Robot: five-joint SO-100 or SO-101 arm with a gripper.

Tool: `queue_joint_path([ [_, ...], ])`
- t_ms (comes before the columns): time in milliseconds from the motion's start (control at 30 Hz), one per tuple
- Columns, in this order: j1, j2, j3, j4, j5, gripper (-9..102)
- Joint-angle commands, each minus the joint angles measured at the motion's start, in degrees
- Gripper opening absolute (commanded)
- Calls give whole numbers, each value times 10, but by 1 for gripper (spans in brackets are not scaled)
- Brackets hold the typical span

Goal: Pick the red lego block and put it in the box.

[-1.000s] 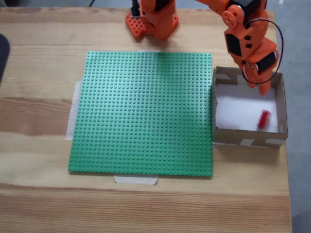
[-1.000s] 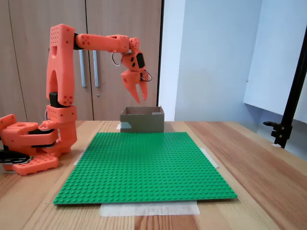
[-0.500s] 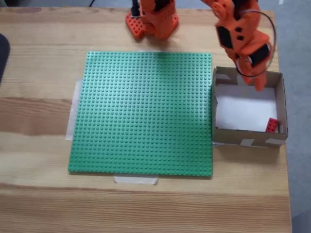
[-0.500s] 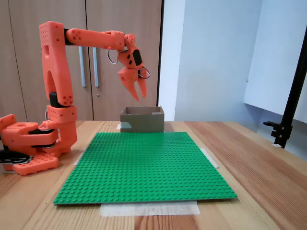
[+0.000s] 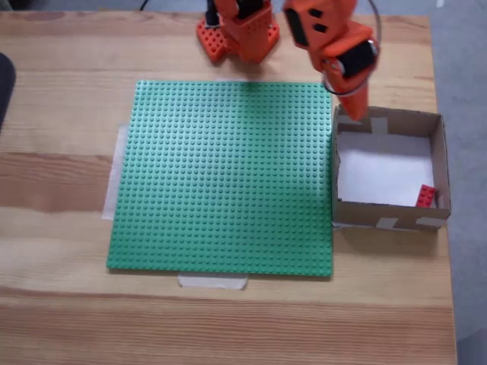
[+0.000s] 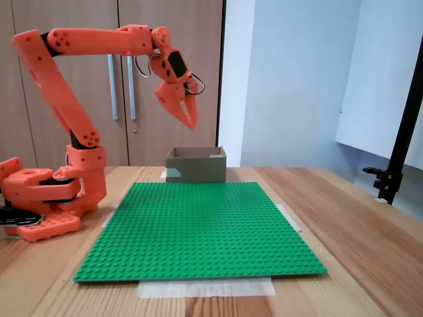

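A pale wooden bench (image 5: pixel 61 114) is carrying a large flat green studded baseplate (image 5: pixel 224 179), which is lying across its middle on strips of pale tape. Just beside the baseplate's right edge in the top-down fixed view, a shallow square brown cardboard box (image 5: pixel 440 163) with a white floor is sitting near the bench's right edge. The orange robot arm (image 6: pixel 86 43) is reaching out from its base at the bench's far edge, and its gripper (image 5: pixel 358 114) is hanging in the air over the box's far-left corner. In the side-on fixed view the gripper (image 6: pixel 190 121) is pointing down well above the box (image 6: pixel 195 165), and its fingers are appearing close together and holding nothing. The small bright red studded lego block (image 5: pixel 426 196) is lying on the box floor in the near-right corner, well apart from the gripper. In the side-on view the box walls are hiding its inside.
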Motion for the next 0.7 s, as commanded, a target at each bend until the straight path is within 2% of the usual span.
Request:
queue_joint_path([
  [0, 21, 69, 24, -6, 1, -1],
  [667, 234, 331, 262, -23, -83, -1],
])
